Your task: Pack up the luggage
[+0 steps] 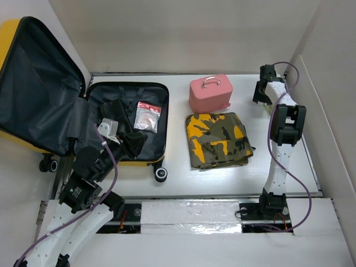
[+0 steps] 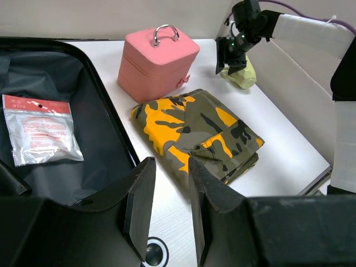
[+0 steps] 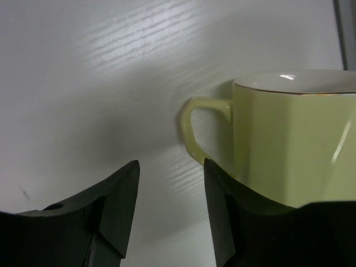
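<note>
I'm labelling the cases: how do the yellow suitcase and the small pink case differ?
The yellow suitcase lies open; the pink case is shut. The suitcase is far larger than the pink case. The suitcase has black wheels; the pink case has a metal handle on top. Both have rounded corners.

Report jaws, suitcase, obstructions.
Left jaws open, empty, over yellow suitcase. Right jaws open beside green mug. Suitcase open, packet inside; camouflage garment, pink case outside.

Bare table (image 1: 177,146) lies between luggage (image 1: 166,111) and camouflage cloth (image 1: 218,139); pink case (image 1: 210,93) stands behind.
</note>
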Available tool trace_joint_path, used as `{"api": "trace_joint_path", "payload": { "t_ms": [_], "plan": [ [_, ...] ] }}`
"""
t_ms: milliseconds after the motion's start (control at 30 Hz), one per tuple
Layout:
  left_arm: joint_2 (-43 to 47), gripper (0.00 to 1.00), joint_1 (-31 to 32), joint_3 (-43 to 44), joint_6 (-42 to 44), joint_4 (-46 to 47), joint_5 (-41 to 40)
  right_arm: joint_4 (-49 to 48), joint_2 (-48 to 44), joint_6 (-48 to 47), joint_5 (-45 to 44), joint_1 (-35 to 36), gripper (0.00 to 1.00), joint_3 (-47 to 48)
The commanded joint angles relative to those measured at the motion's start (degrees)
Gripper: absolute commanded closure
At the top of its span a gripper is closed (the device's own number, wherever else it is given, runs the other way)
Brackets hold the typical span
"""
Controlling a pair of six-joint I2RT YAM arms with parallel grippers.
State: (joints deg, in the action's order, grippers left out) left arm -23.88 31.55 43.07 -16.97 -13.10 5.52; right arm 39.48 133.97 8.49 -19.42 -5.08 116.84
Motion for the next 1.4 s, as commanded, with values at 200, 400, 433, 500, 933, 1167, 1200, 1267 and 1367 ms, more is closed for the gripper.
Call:
{"api": "trace_joint_path", "payload": {
  "t_ms": [200, 400, 433, 500, 933, 1167, 1200, 1267, 1367],
  "plan": [
    [-0.38, 0.73, 0.35, 0.17, 0.62, 2.21, 0.11, 3.14, 2.08, -0.84, 0.7, -0.37, 0.34, 3.4],
    [-0.47, 0.73, 0.35, 0.17, 0.62, 2.29, 0.28, 2.09, 1.21, -1.11, 1.14, -0.46, 0.47, 1.73],
    [-0.55, 0.73, 0.35, 0.09, 0.71, 2.38, 0.37, 2.0, 0.51, -1.46, 1.05, -0.46, 0.48, 1.47],
    [-0.73, 0.74, 0.35, 0.09, 0.71, 2.47, 0.54, 0.42, -1.16, -2.16, 1.49, -0.46, 0.48, 0.07],
    [-1.61, 0.74, 0.35, 0.09, 0.89, 2.64, 1.25, -1.94, -1.43, -2.86, 0.52, -1.6, 0.43, 2.18],
    [-1.7, 0.74, 0.35, 0.09, 0.98, 2.65, 1.6, -7.5, -4.87, -2.43, 1.49, -1.6, 0.37, -3.2],
    [-1.78, 0.74, 0.35, 0.09, 0.98, 2.73, 1.69, -6.27, -3.82, -2.25, 1.49, -2.29, 0.34, -0.84],
    [-1.79, 0.74, 0.35, 0.09, 0.98, 2.65, 1.69, -2.07, -0.05, -1.64, 1.58, -2.82, 0.34, 2.33],
    [-1.79, 0.74, 0.35, 0.09, 0.98, 2.64, 1.6, 1.02, 3.56, -1.55, 1.84, -2.83, 0.33, 6.03]
  ]
}}
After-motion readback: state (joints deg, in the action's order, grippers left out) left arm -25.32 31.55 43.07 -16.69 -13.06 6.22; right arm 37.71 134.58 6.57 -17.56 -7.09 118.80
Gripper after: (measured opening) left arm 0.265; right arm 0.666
